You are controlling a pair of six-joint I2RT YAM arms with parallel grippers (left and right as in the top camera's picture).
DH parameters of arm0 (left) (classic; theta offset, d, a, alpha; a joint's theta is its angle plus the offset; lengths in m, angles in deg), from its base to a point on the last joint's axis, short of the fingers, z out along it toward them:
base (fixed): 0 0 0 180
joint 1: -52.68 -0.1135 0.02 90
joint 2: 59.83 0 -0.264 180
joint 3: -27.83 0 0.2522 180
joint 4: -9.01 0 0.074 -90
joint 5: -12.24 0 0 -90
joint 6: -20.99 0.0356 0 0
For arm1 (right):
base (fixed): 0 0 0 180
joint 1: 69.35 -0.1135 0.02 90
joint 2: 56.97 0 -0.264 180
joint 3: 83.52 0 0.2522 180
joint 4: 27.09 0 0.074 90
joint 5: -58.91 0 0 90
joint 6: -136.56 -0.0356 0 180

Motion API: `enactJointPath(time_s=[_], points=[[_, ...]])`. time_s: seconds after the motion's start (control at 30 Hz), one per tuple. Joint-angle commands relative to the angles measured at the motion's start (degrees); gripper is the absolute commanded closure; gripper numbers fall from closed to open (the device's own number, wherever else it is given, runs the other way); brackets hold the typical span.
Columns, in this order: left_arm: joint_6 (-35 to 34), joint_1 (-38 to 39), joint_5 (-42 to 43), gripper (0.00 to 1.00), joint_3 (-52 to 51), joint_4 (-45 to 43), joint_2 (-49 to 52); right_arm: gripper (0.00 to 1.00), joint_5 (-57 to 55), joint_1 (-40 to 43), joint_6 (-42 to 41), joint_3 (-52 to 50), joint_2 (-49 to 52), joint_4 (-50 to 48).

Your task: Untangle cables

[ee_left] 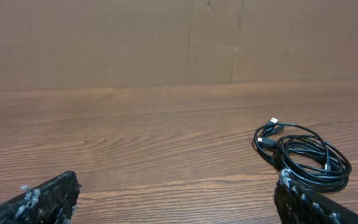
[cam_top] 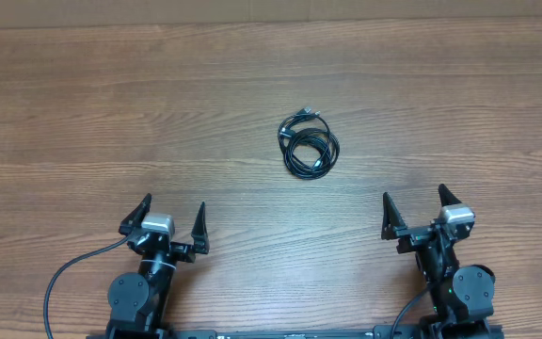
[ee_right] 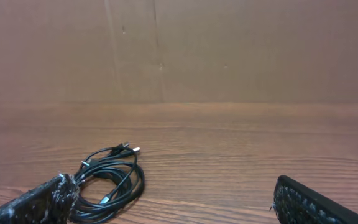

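Since the cables lie coiled in one small bundle on the worktop, ahead of both arms and between them, the coming reach turns on which side is closer. The bundle sits well apart from either hand and a little right of the midline, so the right hand looks somewhat nearer than the left hand. Both hands stand wide, fingers spread and holding nothing. In the left wrist view the coil lies forward and to the right; in the right wrist view it lies forward and to the left. The bundle runs slightly longer away from the robot than across, with small plug ends poking out at its far end. By my judgement no strand is pulled loose yet, and either hand must travel forward and inward to reach it.
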Motion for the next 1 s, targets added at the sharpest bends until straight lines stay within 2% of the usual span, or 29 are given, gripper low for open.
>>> enactJointPath(time_s=[0.0, 0.33, 0.53, 0.73, 0.97], points=[[0.4, -0.3, -0.4, 0.00, 0.4, 1.3, -0.5, 0.00, 0.0, 0.2, -4.4, -0.5, -0.6, -0.3], [-0.6, -0.3, -0.9, 0.00, 5.9, 9.9, -0.1, 0.00, -2.1, 0.2, -5.2, 5.8, -0.3, 9.1], [-0.6, -0.3, -2.8, 0.00, 12.2, 15.0, 4.4, 0.00, -2.1, 0.2, -5.3, 10.3, 3.0, 12.8], [-0.7, -0.3, -2.4, 0.01, 19.7, 18.4, 14.4, 0.00, -2.3, 0.2, -6.3, 15.8, 11.5, 15.3], [-0.6, -0.3, 1.8, 0.01, 33.2, 26.4, 31.4, 0.00, -2.2, 0.2, -6.3, 26.7, 27.9, 21.6]])
